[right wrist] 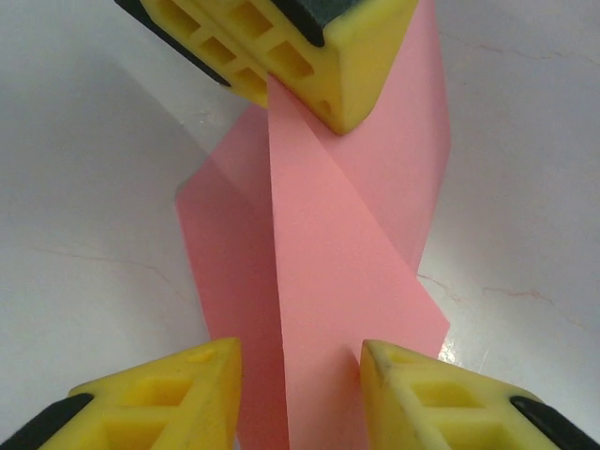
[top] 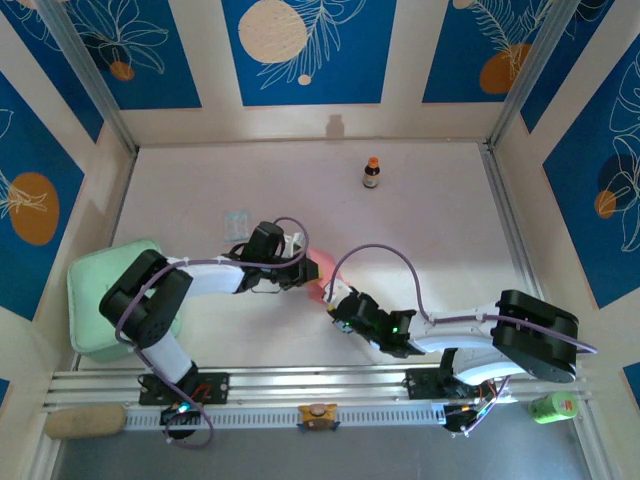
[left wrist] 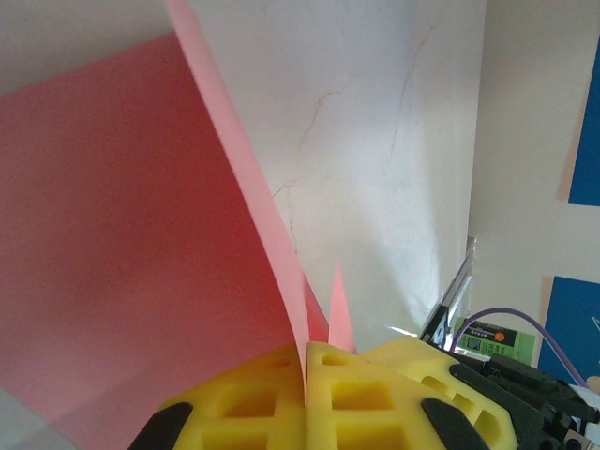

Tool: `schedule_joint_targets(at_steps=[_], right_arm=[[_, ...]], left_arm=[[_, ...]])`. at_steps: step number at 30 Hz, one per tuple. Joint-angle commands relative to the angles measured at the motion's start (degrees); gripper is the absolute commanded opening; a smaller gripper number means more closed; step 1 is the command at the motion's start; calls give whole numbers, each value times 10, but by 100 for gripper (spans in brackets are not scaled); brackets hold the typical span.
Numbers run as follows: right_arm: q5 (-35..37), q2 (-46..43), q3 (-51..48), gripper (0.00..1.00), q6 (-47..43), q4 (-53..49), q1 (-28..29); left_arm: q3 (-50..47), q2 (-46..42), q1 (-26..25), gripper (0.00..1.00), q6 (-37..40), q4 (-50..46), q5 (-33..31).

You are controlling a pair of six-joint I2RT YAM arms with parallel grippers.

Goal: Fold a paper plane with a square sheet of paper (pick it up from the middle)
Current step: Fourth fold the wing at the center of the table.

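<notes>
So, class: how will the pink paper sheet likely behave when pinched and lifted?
Probably floppy: the pink sheet curves upward from where the left pincer pinches it. Likely very light: that small pinch raises part of it. It may crease easily: folded layers overlap in the right wrist view.

Shows pink paper point(top: 322, 268) at the middle of the tabletop point(top: 440, 230), touching the left claw point(top: 306, 264) on its left, with the right claw point(top: 334, 303) just on its near side. Farther back, places an orange-capped bottle point(top: 371, 173) upright; left of centre, a pale translucent packet point(top: 237, 222) lying flat.
</notes>
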Motion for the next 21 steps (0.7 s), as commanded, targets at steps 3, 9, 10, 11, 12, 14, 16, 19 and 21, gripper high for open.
schedule_joint_targets(at_steps=[3,9,10,11,12,14,16,19,21], right_arm=[[-5,4,20,36,6,-11,-1],[-10,2,20,30,6,-10,-1],[-10,4,22,29,6,-11,-1],[-10,4,22,29,6,-11,-1],[-10,4,23,29,5,-12,-1],[-11,4,23,29,5,-11,-1],[-12,7,25,27,5,-14,-1],[-10,13,28,26,7,-17,-4],[-10,18,30,24,10,-20,-5]], left_arm=[[-3,5,8,0,-3,12,10],[6,3,7,0,9,-12,10],[8,3,7,0,10,-12,11],[7,4,7,0,9,-12,11],[9,5,7,0,9,-12,12],[12,6,7,0,10,-15,14],[14,7,8,0,11,-19,14],[14,6,7,1,12,-20,15],[14,5,7,1,14,-23,15]])
